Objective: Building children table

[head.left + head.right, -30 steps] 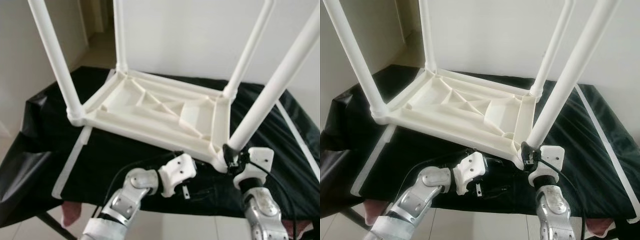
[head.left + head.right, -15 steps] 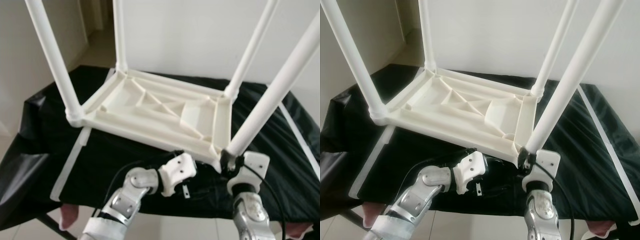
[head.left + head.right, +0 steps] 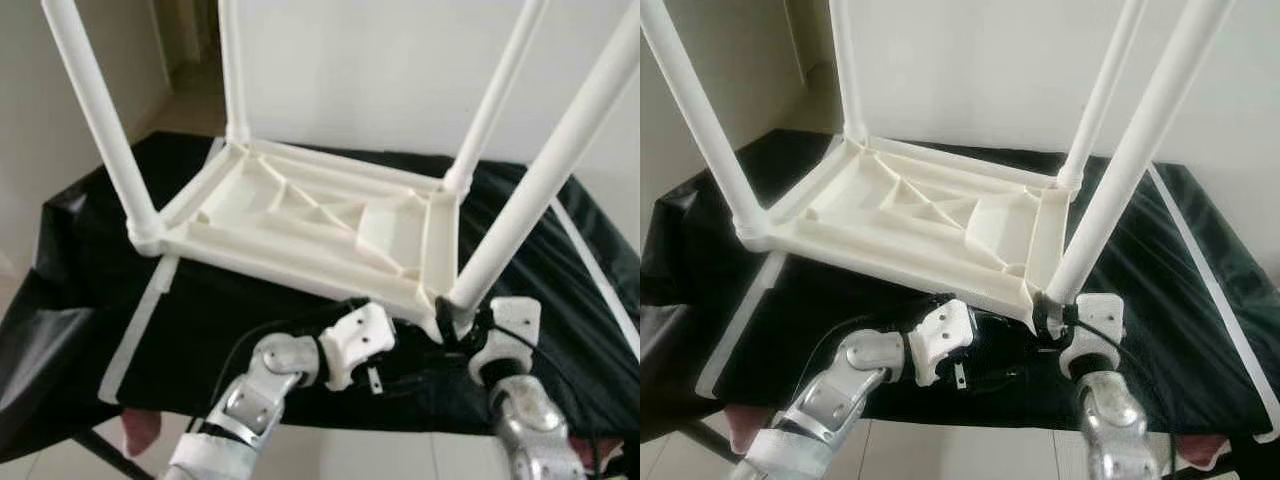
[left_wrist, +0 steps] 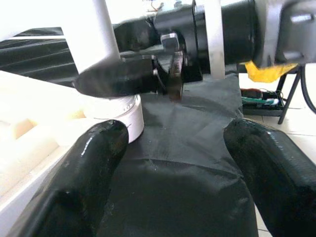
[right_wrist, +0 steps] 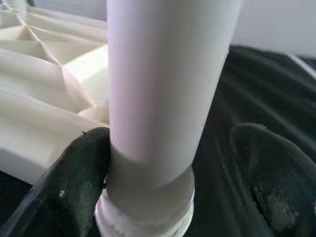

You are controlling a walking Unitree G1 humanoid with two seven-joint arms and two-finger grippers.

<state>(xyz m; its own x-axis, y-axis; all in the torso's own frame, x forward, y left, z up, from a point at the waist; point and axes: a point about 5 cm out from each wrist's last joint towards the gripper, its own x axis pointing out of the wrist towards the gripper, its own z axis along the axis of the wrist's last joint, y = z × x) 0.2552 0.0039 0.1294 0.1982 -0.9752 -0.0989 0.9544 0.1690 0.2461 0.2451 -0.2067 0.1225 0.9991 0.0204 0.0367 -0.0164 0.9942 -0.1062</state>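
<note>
The white children's table lies upside down on the black-covered worktop with all four legs standing, so assembly looks nearly done; the right end effector, released, straddles the near-right leg at its socket, and the left end effector waits spread beside it.

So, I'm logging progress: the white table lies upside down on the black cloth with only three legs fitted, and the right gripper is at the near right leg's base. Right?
Not quite: four legs are fitted, not three. The left eye view shows one at each corner of the upside-down table on the black cloth. The right gripper is indeed at the near right leg.
</note>
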